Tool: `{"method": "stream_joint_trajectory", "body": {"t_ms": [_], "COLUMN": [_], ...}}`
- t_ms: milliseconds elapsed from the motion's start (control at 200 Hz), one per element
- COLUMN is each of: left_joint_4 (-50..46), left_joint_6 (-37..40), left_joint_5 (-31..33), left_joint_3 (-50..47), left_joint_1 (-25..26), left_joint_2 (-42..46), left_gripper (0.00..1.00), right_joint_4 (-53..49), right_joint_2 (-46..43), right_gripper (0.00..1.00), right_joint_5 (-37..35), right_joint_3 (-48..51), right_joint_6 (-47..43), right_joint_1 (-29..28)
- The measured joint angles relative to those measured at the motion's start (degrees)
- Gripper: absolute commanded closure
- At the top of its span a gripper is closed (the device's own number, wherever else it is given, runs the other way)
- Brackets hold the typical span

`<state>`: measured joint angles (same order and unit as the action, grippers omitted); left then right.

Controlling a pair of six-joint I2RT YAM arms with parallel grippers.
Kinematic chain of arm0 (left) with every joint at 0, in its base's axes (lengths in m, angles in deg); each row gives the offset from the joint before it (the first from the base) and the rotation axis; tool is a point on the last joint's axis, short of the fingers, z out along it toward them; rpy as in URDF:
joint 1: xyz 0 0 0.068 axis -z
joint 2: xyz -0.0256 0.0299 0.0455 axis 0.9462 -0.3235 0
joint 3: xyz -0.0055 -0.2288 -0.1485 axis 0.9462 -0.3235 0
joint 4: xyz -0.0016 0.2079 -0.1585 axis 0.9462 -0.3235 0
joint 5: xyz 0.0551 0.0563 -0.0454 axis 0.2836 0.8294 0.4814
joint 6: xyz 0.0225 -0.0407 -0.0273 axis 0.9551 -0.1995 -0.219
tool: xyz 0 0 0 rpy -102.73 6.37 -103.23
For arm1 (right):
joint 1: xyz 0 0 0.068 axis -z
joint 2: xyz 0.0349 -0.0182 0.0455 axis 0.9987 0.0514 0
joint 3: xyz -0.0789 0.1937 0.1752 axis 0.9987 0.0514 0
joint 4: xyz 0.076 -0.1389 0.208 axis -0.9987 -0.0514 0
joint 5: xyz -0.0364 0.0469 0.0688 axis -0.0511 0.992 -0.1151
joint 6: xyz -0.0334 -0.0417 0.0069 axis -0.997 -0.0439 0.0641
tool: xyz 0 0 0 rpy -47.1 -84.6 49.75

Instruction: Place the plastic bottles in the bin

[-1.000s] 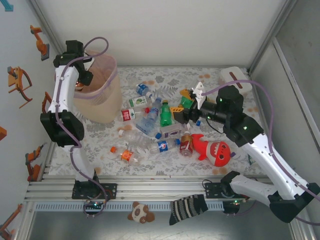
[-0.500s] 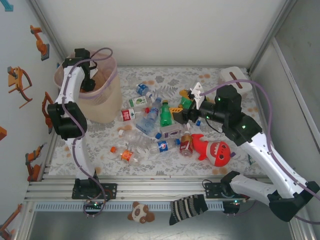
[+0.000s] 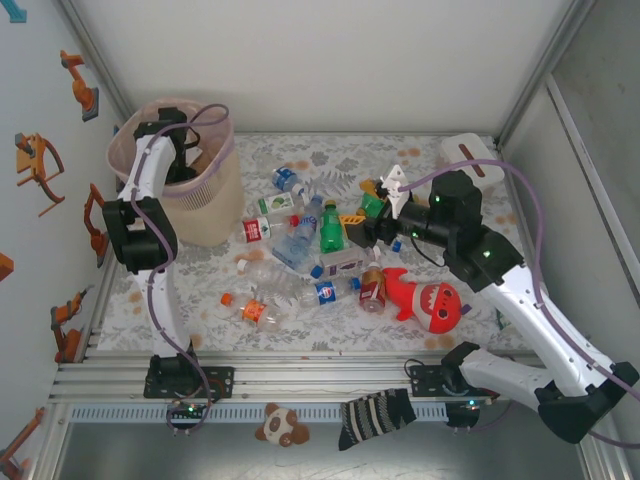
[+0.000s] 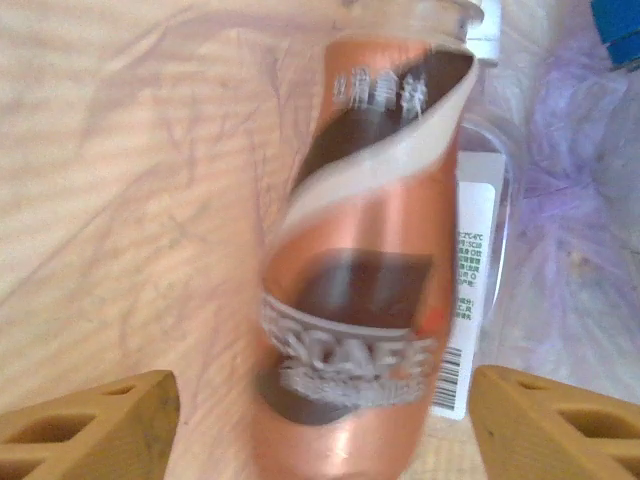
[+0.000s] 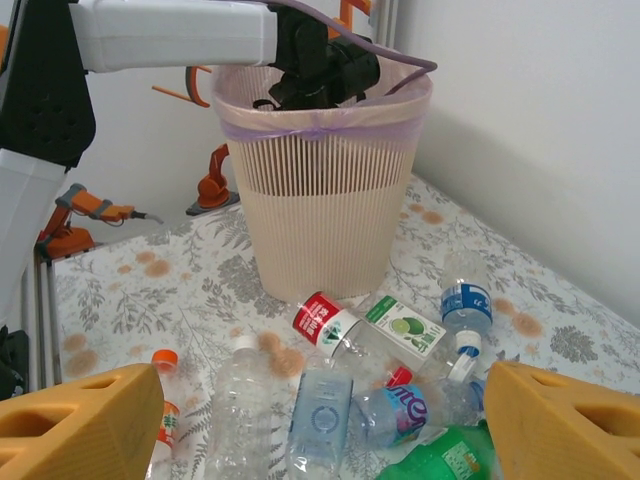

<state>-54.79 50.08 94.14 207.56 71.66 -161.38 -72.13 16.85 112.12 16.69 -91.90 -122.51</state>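
Left pincer (image 4: 325, 425) into bin (image 3: 214, 206); bottle (image 4: 372, 250) blurred

Beige ribbed bin (image 5: 318, 215) with pinkish liner (image 5: 320, 130); copper-brown bottle (image 4: 370, 280); grey leaf-patterned table (image 3: 330, 160), orange-spotted; red shark plush (image 3: 425, 300).

A white back wall (image 3: 330, 60) closed off the enclosed work cell, framed by aluminium posts (image 3: 535, 80), with a grey panel (image 3: 600, 150) on the right. Orange robot-arm decals (image 3: 38, 165) dotted the pale left wall (image 3: 40, 100). The table was covered by a cloth (image 3: 340, 158) printed with grey leaves and small orange blossoms, and ribbed aluminium rails (image 3: 320, 372) ran along its near edge. Soft, even light fell across the scene and left only faint shadows on the cloth.
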Motion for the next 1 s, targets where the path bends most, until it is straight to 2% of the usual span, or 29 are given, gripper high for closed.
{"method": "stream_joint_trajectory", "body": {"t_ms": [295, 1001], "left_joint_4": [-0.44, 0.15], "left_joint_6": [-0.76, -5.97], "left_joint_5": [-2.8, -18.21], "left_joint_3": [0.0, -0.07], "left_joint_1": [-0.22, -0.26], "left_joint_2": [2.29, 21.94], "left_gripper": [0.14, 0.14], "right_joint_4": [0.0, -1.57], "right_joint_2": [-0.52, -1.62], "right_gripper": [0.18, 0.19], "right_joint_5": [-1.33, -11.58], "right_joint_3": [0.33, 1.11], "right_joint_6": [0.22, 4.74], "right_joint_1": [0.0, 0.0]}}
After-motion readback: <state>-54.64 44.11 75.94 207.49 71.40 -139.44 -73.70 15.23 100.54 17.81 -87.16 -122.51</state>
